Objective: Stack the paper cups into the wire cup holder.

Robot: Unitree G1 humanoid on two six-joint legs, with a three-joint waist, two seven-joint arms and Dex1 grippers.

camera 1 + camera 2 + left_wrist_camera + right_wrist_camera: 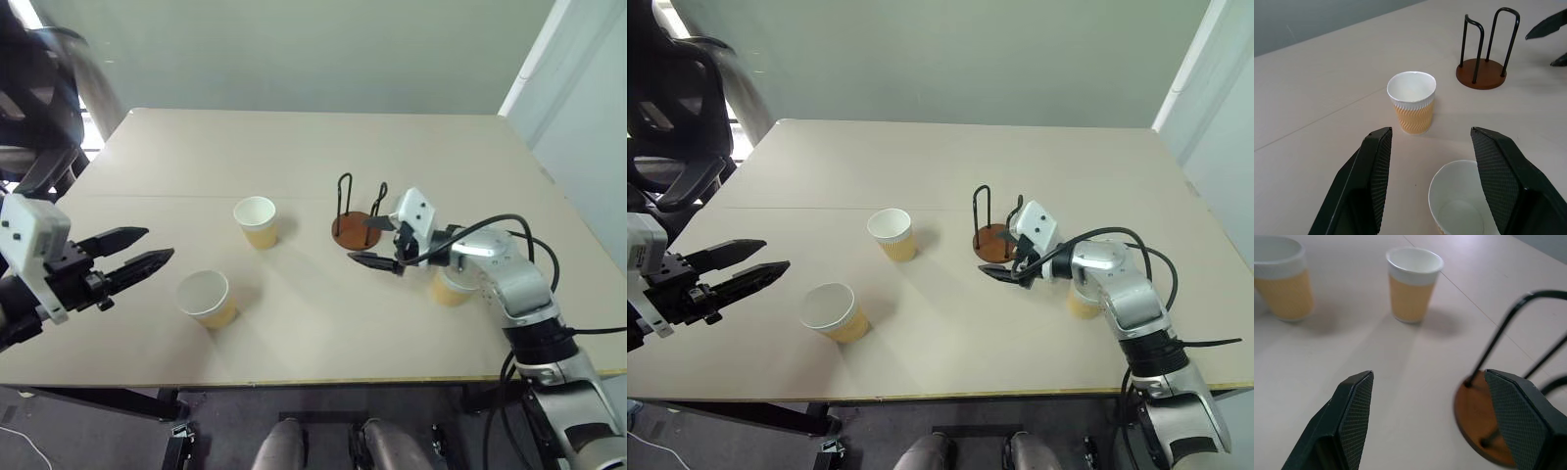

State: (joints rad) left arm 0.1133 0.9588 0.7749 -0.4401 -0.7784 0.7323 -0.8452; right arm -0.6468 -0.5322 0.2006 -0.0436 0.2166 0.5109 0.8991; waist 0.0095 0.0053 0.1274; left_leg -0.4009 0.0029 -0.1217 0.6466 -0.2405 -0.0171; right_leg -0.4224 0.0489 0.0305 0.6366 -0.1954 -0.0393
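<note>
right end effector (377, 242) sits mid-right of the head view, fingers spread wide w/ nothing between them, tips just beside the wire cup holder (357, 216). holder stands upright on the worktop (294, 147), a bit right of centre frame, brown disc base down, two black wire loops up, no cup in it. in the right wrist view the disc base and one loop are close by one finger (1520, 416).

paper cups: three, all upright, none stacked. middle cup (257, 221) is left of the holder, near centre frame, apart from it. near-left cup (207, 298) is lower left of that one, closer to the front edge of the worktop. third cup (449, 289) is lower right, mostly hidden behind the right arm, only part of its tan side showing.

left end effector (135, 254) at far left of frame, over the worktop's left edge, fingers apart, holding nothing, pointing toward the near-left cup but well short of it. left wrist view: near-left cup's white inside sits low between the two fingers (1374, 176), middle cup & holder beyond.

office chair (34, 108) in upper left corner, off the worktop.
</note>
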